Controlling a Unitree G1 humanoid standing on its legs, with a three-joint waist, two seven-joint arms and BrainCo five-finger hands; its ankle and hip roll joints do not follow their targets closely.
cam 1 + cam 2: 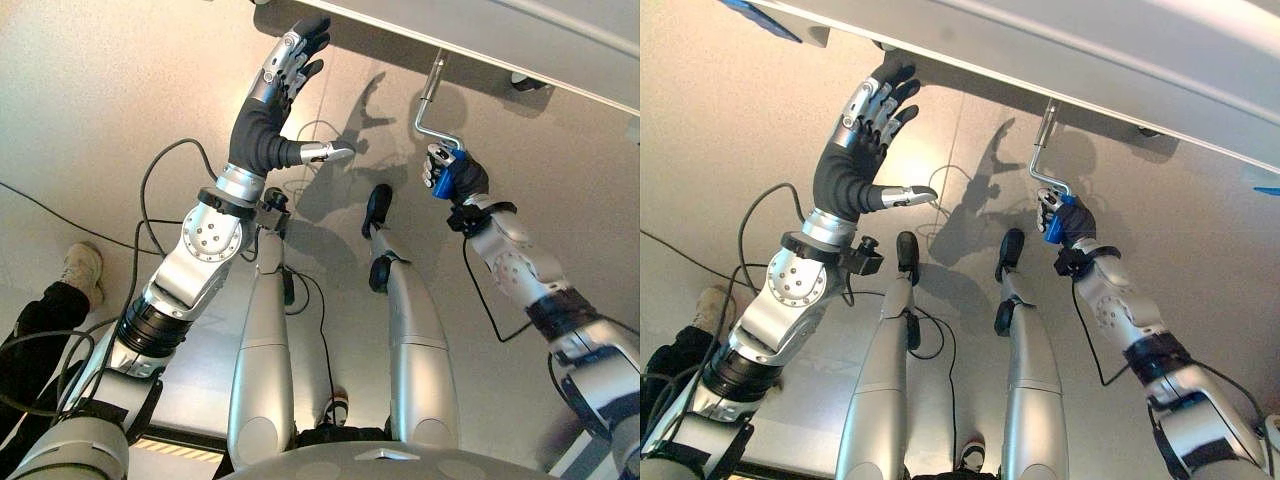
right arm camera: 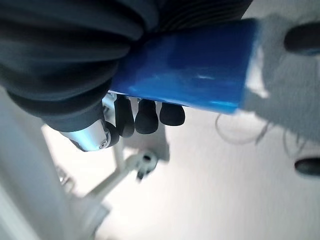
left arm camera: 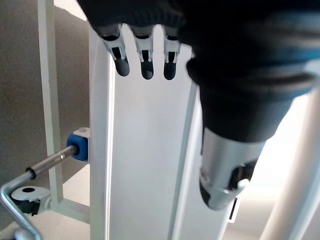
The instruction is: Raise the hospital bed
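At the bed's edge: a metal crank [image 1: 432, 100] is seen hanging below the white bed frame [image 1: 520, 40], ending in a blue handle [image 2: 185, 67].
Right hand [image 1: 455, 172]: its fingers are curled round the blue handle, out in front of the frame's edge.
Left hand [image 1: 285, 70]: fingers are held straight and spread in the air short of the frame's edge, well apart from the crank; nothing is held.
Floor [image 1: 80, 120]: a person's shoe [image 1: 80, 268] is seen beside the left arm.

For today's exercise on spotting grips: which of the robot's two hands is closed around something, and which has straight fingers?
The right hand is curled round the blue grip of the silver crank handle under the white bed frame. The left hand is open beside the frame's edge, holding nothing.
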